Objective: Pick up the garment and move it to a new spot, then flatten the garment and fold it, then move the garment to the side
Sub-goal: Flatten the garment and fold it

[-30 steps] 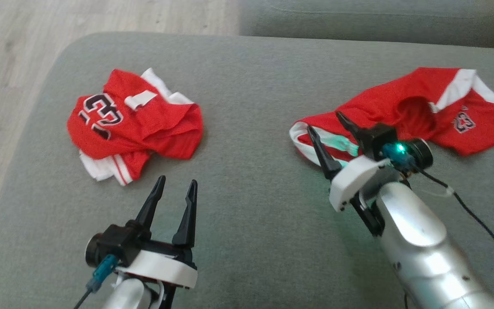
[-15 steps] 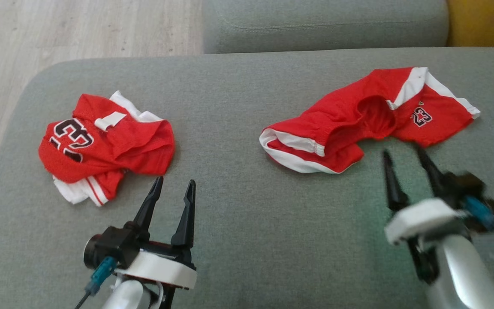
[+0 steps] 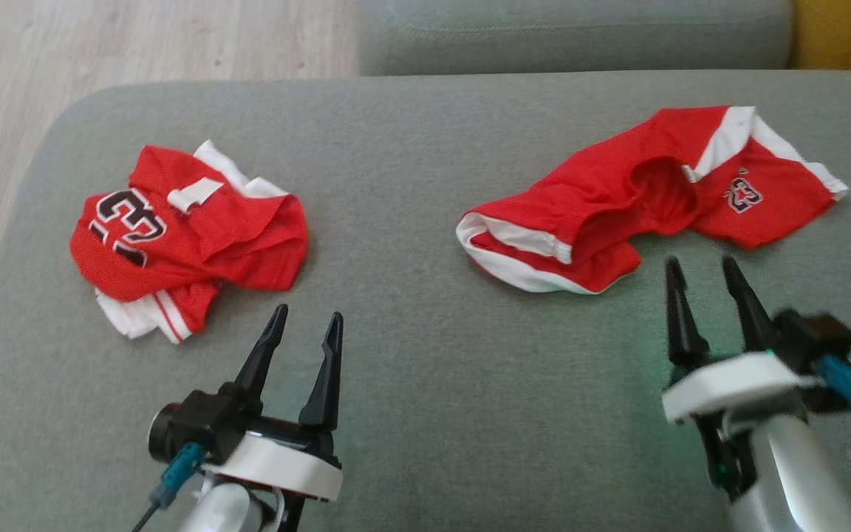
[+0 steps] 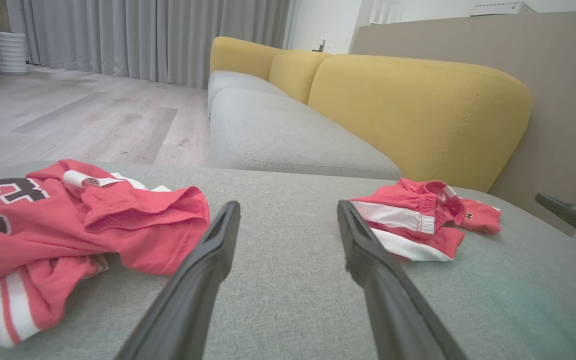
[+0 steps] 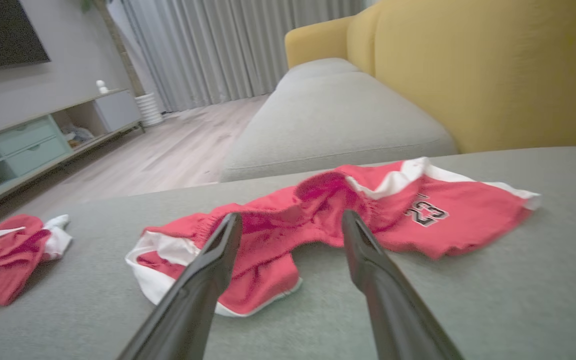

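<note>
I'm hovering the right gripper [image 3: 700, 261], spread, near the bunched shorts [image 3: 617, 214] — left gripper [image 3: 307, 312] spread too — risking pinching just one layer.

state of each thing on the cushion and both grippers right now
red jersey: crumpled in a heap, lying loose on the cushion
red shorts: rumpled, not flattened or folded, lying loose
left gripper: open, empty
right gripper: open, empty, fingertips near the shorts

The right gripper [image 3: 700, 263] is moving back in toward the red shorts [image 3: 595, 214] and is hanging open just beside their near edge.
</note>
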Robot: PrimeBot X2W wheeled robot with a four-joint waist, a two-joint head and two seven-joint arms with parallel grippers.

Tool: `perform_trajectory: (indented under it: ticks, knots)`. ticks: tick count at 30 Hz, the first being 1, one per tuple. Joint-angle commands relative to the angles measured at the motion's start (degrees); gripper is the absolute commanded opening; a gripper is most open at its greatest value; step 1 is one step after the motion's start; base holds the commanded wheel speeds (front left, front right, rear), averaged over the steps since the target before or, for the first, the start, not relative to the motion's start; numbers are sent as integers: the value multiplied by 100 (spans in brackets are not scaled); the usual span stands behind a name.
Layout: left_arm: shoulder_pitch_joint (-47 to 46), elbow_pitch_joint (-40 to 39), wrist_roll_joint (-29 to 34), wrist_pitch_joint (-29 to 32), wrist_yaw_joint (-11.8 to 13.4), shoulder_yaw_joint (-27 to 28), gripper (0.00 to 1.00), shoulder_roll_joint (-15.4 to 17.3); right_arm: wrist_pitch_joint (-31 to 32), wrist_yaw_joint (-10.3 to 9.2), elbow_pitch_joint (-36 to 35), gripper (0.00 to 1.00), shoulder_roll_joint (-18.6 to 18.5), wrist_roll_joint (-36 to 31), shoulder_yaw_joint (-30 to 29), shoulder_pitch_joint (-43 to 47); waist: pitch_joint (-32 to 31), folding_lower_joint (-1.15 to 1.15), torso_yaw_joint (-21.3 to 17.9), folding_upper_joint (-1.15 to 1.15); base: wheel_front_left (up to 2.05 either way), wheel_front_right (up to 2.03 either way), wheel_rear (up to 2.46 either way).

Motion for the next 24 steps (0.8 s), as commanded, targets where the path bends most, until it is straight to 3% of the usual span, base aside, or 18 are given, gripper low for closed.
perform_trajectory:
  ticks: [1,8,13,14,15,24]
  knots:
    - [-227,-181,19,-30,2,140,100,61,39,39,-159,100,-14,88,223,-363,75,0,90,0,0,0,0]
    - [-349,-84,-7,-36,-69,72,100,-1,586,39,638,100,-14,1079,729,-1077,382,0,573,0,0,0,0]
    - [-416,8,-18,-48,-111,55,100,-52,444,39,1302,100,-14,1325,760,-1571,500,0,857,0,0,0,0]
    - [-423,27,-19,-50,-118,55,100,-58,386,39,1436,67,-14,1333,739,-1667,509,0,903,0,0,0,0]
    - [-428,45,-19,-53,-126,56,100,-65,333,39,1569,0,-14,1328,718,-1761,512,0,947,0,0,0,0]
    - [-386,155,-8,-66,-146,42,100,-147,-233,39,2069,0,-14,657,93,-2607,301,0,1297,0,0,0,0]
